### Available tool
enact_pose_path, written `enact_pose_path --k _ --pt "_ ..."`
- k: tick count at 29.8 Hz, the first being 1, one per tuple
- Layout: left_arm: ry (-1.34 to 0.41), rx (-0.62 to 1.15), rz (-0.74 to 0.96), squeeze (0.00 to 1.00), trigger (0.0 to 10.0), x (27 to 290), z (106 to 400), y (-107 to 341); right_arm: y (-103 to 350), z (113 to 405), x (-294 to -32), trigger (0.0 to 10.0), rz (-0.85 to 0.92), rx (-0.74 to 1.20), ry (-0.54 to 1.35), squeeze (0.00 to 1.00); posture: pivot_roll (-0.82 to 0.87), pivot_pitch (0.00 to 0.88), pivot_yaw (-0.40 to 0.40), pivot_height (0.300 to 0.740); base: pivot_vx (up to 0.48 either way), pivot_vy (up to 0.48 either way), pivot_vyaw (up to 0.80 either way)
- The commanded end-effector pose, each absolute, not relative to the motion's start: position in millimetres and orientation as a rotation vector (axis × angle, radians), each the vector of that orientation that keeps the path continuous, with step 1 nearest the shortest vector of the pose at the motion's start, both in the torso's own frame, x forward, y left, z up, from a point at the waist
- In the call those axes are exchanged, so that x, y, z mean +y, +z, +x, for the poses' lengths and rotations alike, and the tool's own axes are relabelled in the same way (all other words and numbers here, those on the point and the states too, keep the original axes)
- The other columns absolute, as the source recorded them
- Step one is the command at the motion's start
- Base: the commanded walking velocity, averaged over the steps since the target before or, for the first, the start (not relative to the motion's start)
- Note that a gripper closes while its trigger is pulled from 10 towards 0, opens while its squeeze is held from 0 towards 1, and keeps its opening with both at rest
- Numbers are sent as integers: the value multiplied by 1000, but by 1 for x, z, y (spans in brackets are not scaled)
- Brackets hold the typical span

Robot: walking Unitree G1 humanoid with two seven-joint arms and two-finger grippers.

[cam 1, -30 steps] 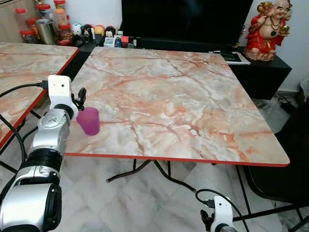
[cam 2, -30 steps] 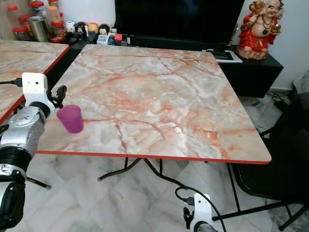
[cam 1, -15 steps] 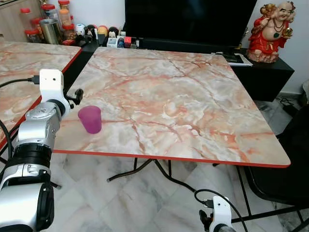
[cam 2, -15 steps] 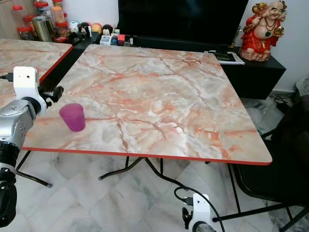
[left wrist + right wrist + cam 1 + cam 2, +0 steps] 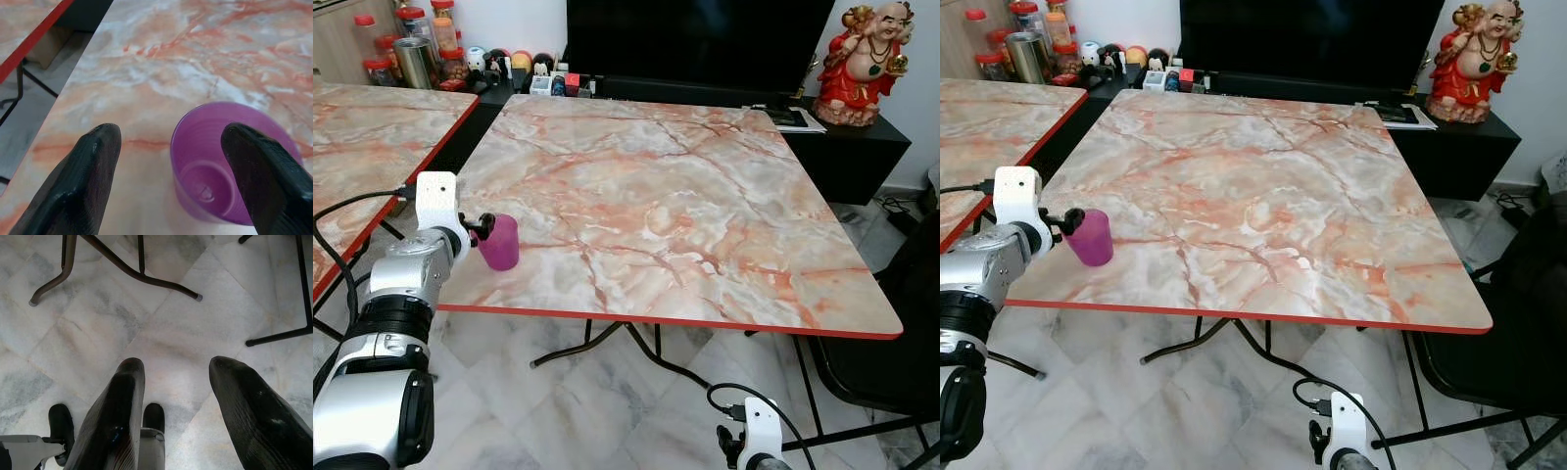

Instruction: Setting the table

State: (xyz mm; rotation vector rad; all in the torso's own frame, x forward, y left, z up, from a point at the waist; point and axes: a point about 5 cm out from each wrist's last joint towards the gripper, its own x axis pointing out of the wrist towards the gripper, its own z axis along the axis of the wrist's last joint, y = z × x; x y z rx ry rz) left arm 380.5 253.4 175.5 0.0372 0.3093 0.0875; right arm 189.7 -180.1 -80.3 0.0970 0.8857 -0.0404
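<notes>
While right gripper (image 5: 173,406) hangs, jaws parted, left gripper (image 5: 171,147) jaws spread beside purple cup (image 5: 499,242), marble table (image 5: 685,196)

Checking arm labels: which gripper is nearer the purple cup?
Left. The left gripper is open right beside the purple cup; the right gripper hangs low over the floor.

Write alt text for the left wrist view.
The left claw is open, one black finger to the left of and the other over a translucent purple plastic cup that stands upright and empty on the pink-veined marble tabletop, with the table's red edge beyond.
</notes>
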Motion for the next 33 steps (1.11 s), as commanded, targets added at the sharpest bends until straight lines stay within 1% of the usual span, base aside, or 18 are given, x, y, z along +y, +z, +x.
enact_pose_path --k 1,15,16,17,18,19,20,33 --pt "94 326 69 0 10000 250 384 180 -80 190 -184 10000 95 881 -54 0 -56 0 -74 740 0 0 0" --pt "99 339 31 0 10000 247 389 176 -80 190 -184 10000 92 882 -50 0 -60 0 -71 740 0 0 0" --pt "103 338 29 0 8706 247 389 176 -80 190 -184 10000 93 881 -51 0 -59 0 -72 740 0 0 0" --pt "107 336 29 0 4196 247 389 176 -80 190 -183 10000 92 881 -51 0 -59 0 -71 740 0 0 0" --pt "107 336 29 0 4196 247 389 176 -80 190 -183 10000 92 881 -51 0 -59 0 -71 740 0 0 0" --pt "112 335 27 0 1490 248 390 176 -80 190 -183 10000 92 881 -51 0 -59 0 -71 740 0 0 0" --pt "113 335 26 0 0 248 390 176 -80 190 -183 10000 93 881 -51 0 -60 0 -70 740 0 0 0" --pt "106 344 31 0 0 247 391 174 -80 190 -183 10000 93 882 -52 0 -59 0 -72 740 0 0 0"
